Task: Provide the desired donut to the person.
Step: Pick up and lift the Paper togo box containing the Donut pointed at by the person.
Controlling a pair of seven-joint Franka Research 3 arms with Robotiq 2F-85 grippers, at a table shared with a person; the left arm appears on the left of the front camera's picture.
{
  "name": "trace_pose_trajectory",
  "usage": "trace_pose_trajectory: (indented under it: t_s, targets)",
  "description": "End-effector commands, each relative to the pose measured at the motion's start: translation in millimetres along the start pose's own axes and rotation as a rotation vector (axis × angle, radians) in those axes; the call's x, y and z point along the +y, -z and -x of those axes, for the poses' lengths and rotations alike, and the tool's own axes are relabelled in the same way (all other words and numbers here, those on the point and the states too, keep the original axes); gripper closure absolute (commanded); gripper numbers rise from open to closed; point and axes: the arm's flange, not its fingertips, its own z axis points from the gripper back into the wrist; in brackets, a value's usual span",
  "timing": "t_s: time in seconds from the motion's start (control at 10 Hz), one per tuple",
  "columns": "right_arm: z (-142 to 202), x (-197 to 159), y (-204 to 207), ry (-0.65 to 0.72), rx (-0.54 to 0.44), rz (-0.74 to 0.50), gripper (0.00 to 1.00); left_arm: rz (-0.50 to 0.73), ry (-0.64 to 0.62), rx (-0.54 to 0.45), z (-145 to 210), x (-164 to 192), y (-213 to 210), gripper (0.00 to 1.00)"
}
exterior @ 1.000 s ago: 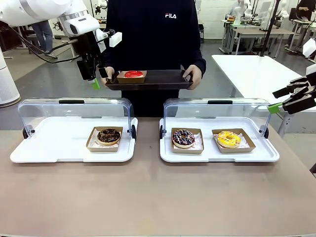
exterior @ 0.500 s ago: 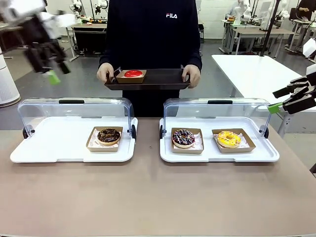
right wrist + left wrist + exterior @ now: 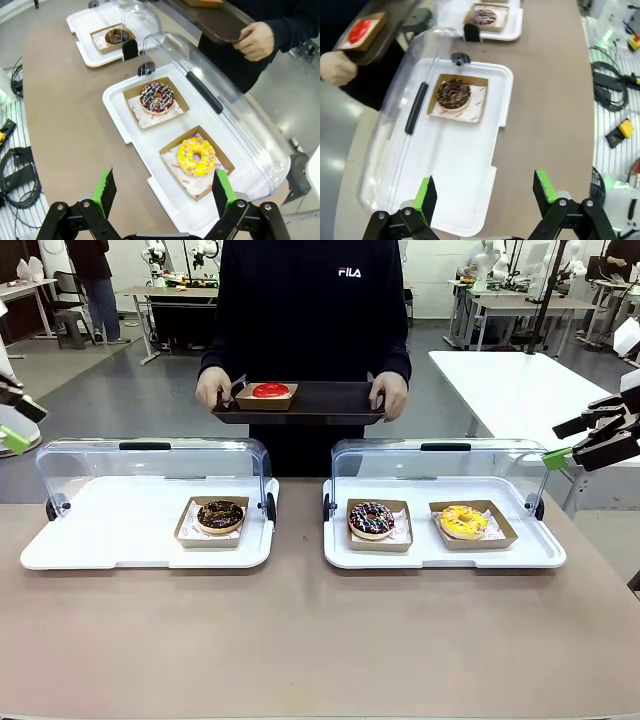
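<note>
Arguably the delivery is as good as made, since the red donut (image 3: pixel 270 390) sits in its cardboard box (image 3: pixel 262 401) on the dark tray (image 3: pixel 330 402) that the person (image 3: pixel 310 320) holds by its two ends, out past twelve o'clock of the table (image 3: pixel 300 640); the risks from here look small. The box lies toward the nine o'clock end of the tray, close to the person's hand (image 3: pixel 213 388), so a tilt that way could slide it against the rim or over it; the left gripper (image 3: pixel 18 425) hangs off at nine o'clock with its jaws spread and nothing between them, and the right gripper (image 3: pixel 560 440) hangs at three o'clock, likewise spread and empty (the wrist views show each pair of green pads (image 3: pixel 426 192) wide apart above its own case); a swing inward from either side could clip a raised clear lid (image 3: pixel 150 462), which stands up along the far edge of each white case (image 3: pixel 100 540); both cases lie uncovered, leaving the chocolate donut (image 3: pixel 220 515), the sprinkled donut (image 3: pixel 371 519) and the yellow donut (image 3: pixel 464 521) exposed; whether red was the one wanted I cannot tell, and a wrong pick would mean another reach past those lids.
</note>
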Motion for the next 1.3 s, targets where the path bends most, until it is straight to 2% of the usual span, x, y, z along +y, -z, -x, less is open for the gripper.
trace_pose_trajectory:
  t_s: [0.0,0.3,0.5,0.8,1.2]
  targets:
    - [-1,-1,3,0.007,-0.018,-0.005,0.0,-0.093,-0.035,-0.077,30,-11,2,0.0]
    - [-1,-1,3,0.007,-0.018,-0.005,0.0,-0.164,-0.039,-0.141,68,-8,-6,0.0]
    - [-1,-1,3,0.007,-0.018,-0.005,0.0,-0.215,-0.046,-0.199,81,-4,-6,0.0]
    - [-1,-1,3,0.007,-0.018,-0.005,0.0,-0.23,-0.009,-0.26,77,1,-10,0.0]
    - [-1,-1,3,0.007,-0.018,-0.005,0.0,-0.201,0.01,-0.278,65,9,-8,0.0]
